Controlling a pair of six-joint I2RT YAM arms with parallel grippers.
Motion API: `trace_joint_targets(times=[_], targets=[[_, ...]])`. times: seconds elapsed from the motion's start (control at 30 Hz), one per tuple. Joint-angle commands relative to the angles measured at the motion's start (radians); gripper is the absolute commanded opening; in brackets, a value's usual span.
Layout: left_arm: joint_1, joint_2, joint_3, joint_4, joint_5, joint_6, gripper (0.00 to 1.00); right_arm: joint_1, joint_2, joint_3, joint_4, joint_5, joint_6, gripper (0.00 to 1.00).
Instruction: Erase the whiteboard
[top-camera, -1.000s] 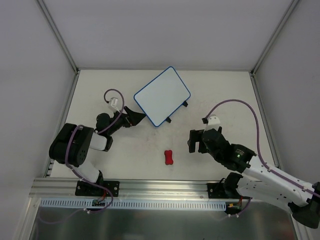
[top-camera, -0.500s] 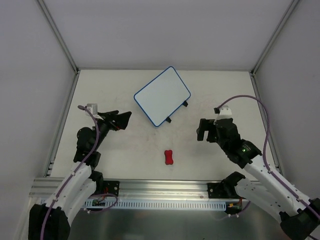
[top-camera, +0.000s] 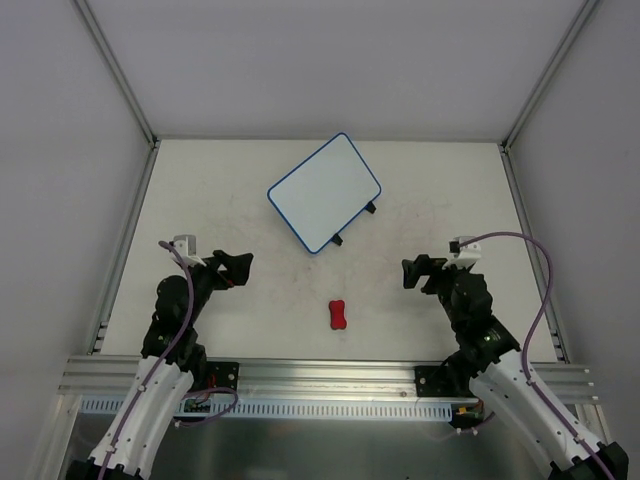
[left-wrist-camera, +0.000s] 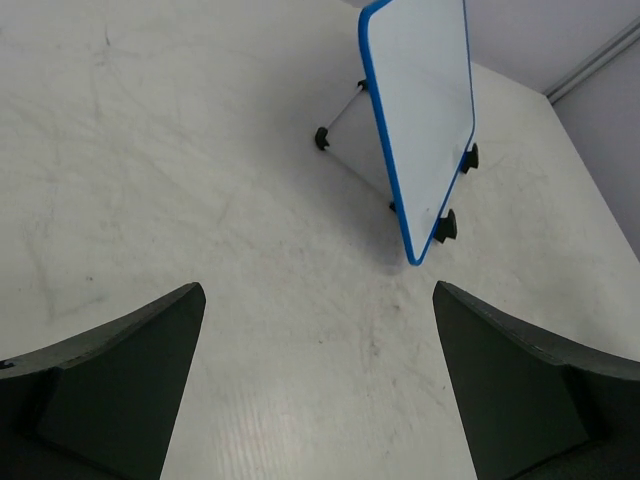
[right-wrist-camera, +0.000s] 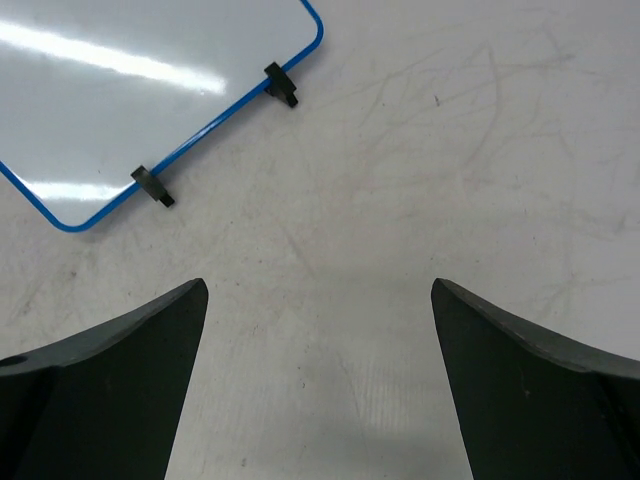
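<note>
The whiteboard (top-camera: 323, 191), white with a thin blue rim and two black feet, lies tilted at the back middle of the table; its face looks clean. It also shows in the left wrist view (left-wrist-camera: 420, 110) and the right wrist view (right-wrist-camera: 130, 90). A small red bone-shaped eraser (top-camera: 338, 315) lies on the table in front of it, between the arms. My left gripper (top-camera: 236, 266) is open and empty, left of the eraser. My right gripper (top-camera: 417, 271) is open and empty, right of the eraser. Both are well short of the board.
The table (top-camera: 250, 180) is walled by grey panels at the back and sides. A metal rail (top-camera: 320, 375) runs along the near edge by the arm bases.
The left arm has drawn back toward its base. The left gripper has moved away from the board's left corner; the right gripper has moved right and back. Board and eraser have not moved.
</note>
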Motion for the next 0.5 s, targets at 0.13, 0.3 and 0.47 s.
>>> trace_joint_targets(times=[0.13, 0.3, 0.47], targets=[[0.007, -0.036, -0.061, -0.022, -0.031, -0.080, 0.99, -0.006, -0.055, 0.002, 0.056, 0.087, 0.029, 0.99], [0.006, -0.043, -0.069, -0.018, -0.041, -0.082, 0.99, -0.006, -0.032, 0.008, 0.056, 0.076, 0.032, 0.99], [0.006, -0.040, -0.066, -0.018, -0.030, -0.073, 0.99, -0.006, -0.027, 0.008, 0.056, 0.076, 0.036, 0.99]])
